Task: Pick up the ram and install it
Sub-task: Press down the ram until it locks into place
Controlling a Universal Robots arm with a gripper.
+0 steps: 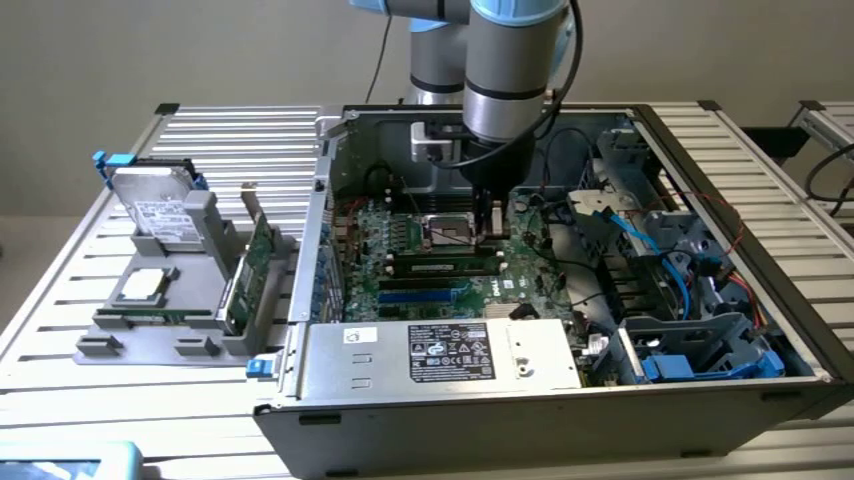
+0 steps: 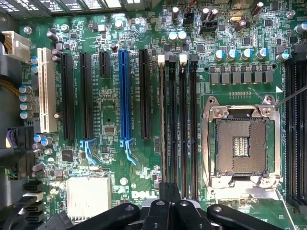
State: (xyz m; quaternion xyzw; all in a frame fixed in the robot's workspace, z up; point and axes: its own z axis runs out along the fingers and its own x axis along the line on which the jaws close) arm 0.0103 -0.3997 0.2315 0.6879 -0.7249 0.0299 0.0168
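Inside case, arm [image 1: 507, 90] vertical, pincer [image 1: 495, 222] shut over motherboard [image 1: 427, 262]

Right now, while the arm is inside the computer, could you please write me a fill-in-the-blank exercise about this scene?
1. The processor socket on the motherboard holds no chip: it is ___.
2. Between the black expansion slots stands one ___ slot.
3. The hard drive stands outside the computer case, on the exterior view's ___.

Missing words: empty; blue; left.
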